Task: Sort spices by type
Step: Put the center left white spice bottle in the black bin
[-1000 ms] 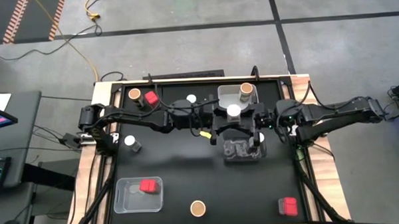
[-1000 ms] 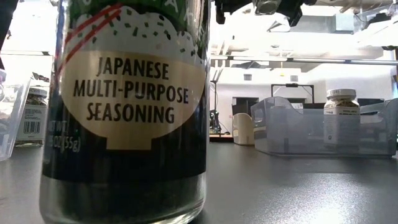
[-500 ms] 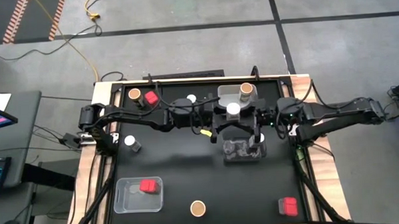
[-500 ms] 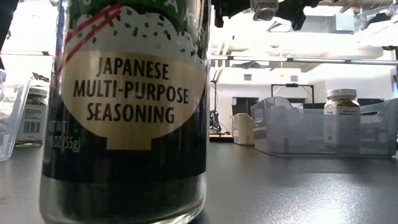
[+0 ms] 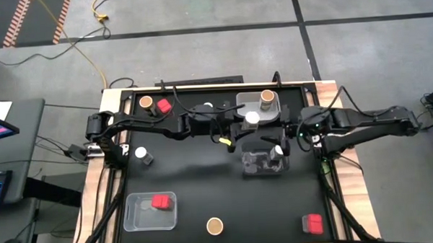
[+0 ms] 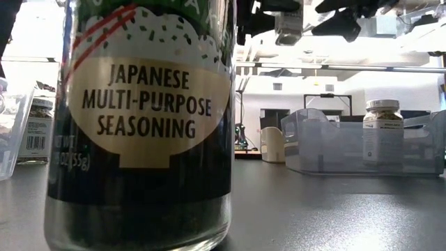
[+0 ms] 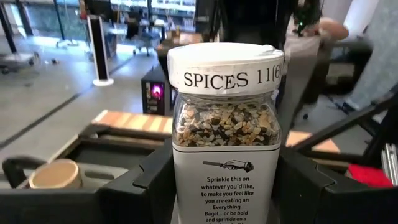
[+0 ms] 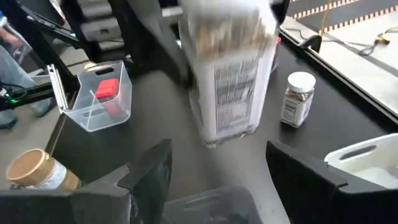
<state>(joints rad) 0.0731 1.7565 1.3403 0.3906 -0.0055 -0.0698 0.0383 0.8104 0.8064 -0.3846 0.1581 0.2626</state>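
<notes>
Two dark, jointed arms with black cables along them, blocky matte-black jaws.

Three red boxes; four white-lidded jars; three cork-topped jars.

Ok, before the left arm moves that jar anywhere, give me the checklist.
1. Left tool gripping the held white-lidded jar: ok. There is a finger on each side and the jar is upright.
2. Right tool open and empty: ok. Its fingers are apart with nothing between them.
3. Right tool clear of the held jar: cannot tell. The jar hangs close in front of it.
4. Room in the clear tray under the tools: cannot tell. The arms cover part of it.
5. Other jars of this kind gathered: not ok. The second white-lidded jar and the third white-lidded jar stand loose on the table.
</notes>
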